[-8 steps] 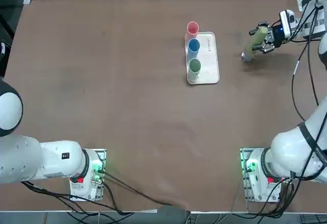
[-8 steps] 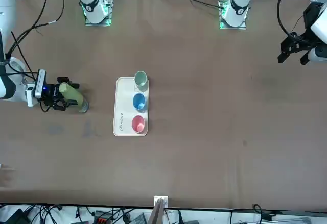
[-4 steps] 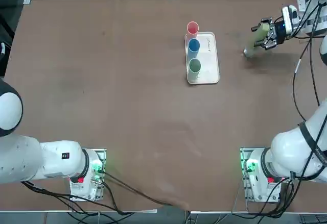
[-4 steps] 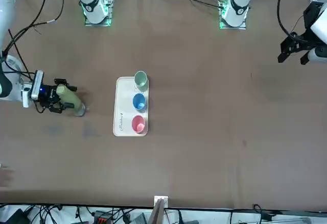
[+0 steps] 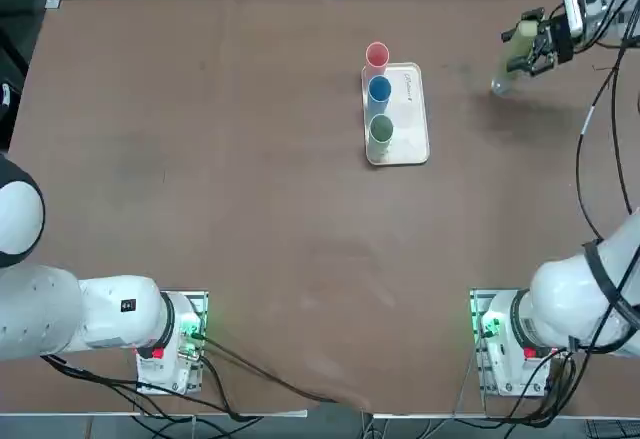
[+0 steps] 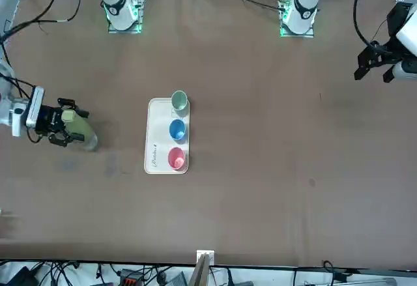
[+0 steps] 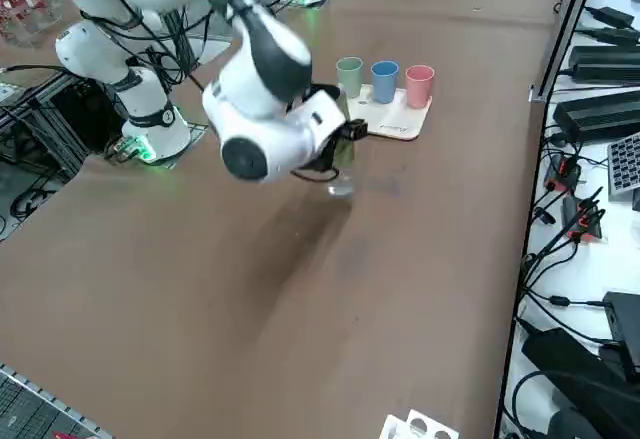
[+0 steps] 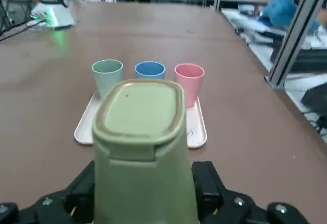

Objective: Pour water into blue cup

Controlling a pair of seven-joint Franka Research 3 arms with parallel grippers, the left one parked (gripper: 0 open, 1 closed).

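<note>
I've got the white rectangular tray [image 5: 408, 124] well to the left of my right gripper [image 5: 528, 49] — that sideways gap is what the next move turns on. The jaws are pinching the tall pale-green bottle [image 8: 143, 178], right of the tray, long axis looking roughly upright. My target, the small round blue cup [image 5: 379, 93], stands on the tray, between pink and green cups — so carry left, then tip.

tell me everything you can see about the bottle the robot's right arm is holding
The bottle is tall and pale green, with a flat, rounded-edged lid in the same green and a lighter, shiny, see-through-looking base. It is clamped between the jaws of the right gripper, roughly upright, off to the cup tray's right in the top view. Its contents can't be seen.
</note>
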